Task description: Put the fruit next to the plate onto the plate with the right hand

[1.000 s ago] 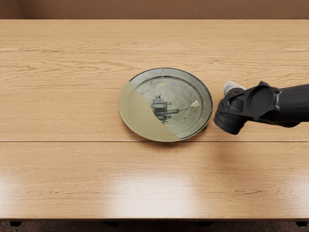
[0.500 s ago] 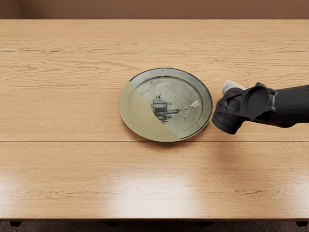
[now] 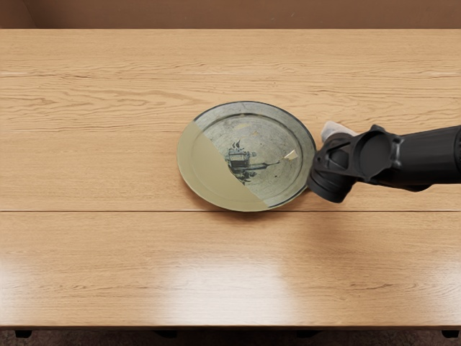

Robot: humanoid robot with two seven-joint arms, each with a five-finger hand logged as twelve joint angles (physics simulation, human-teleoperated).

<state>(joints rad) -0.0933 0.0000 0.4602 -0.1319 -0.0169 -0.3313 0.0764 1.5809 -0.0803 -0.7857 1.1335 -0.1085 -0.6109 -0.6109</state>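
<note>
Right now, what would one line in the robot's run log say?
plate: no fruit on it | right hand: at its right rim | pale item: mostly hidden behind hand

One plate (image 3: 209, 169), one fruit (image 3: 333, 130), one right hand (image 3: 331, 171), one table (image 3: 108, 245).

Plate (image 3: 198, 167) lay flat mid-table, with a tan patch on its left part and a dark print at centre. Right arm (image 3: 425, 155) came in from the right edge over the wooden table (image 3: 108, 238). Right hand (image 3: 331, 174) sat just beside the plate's right rim; contact unclear. Fruit (image 3: 333, 130): only a pale corner showed at the hand's far side, off the plate. Grasp not visible.
</note>
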